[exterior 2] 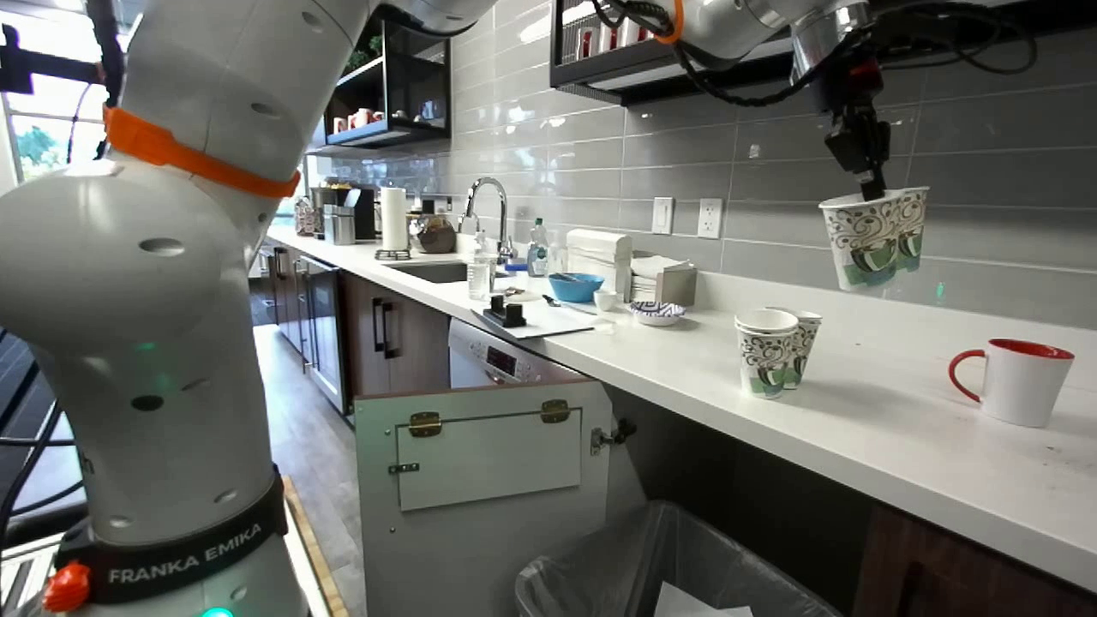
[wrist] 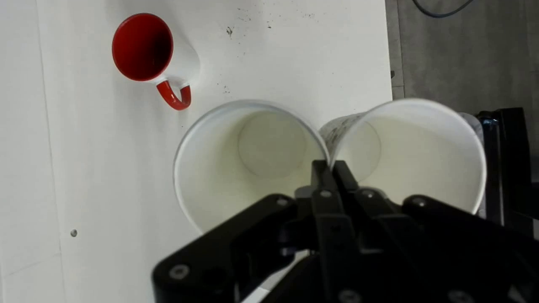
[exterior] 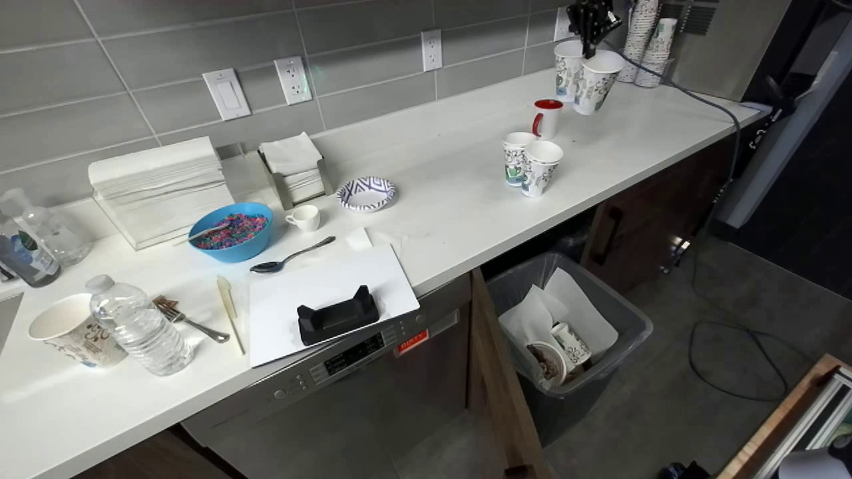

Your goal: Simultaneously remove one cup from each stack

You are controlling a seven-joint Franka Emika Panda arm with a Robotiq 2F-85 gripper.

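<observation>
My gripper is shut on the touching rims of two white green-printed cups, one fingertip inside each. In the wrist view the left held cup and the right held cup show their hollow insides. In an exterior view both the nearer held cup and the farther held cup hang in the air well above the counter, side by side. Two short stacks stand upright and close together on the counter: a left stack and a right stack. They also show below the gripper.
A white mug with a red inside stands on the counter near the stacks. Tall stacks of paper cups stand at the far end by a cable. An open bin sits below the counter's front edge. Tiled wall lies behind.
</observation>
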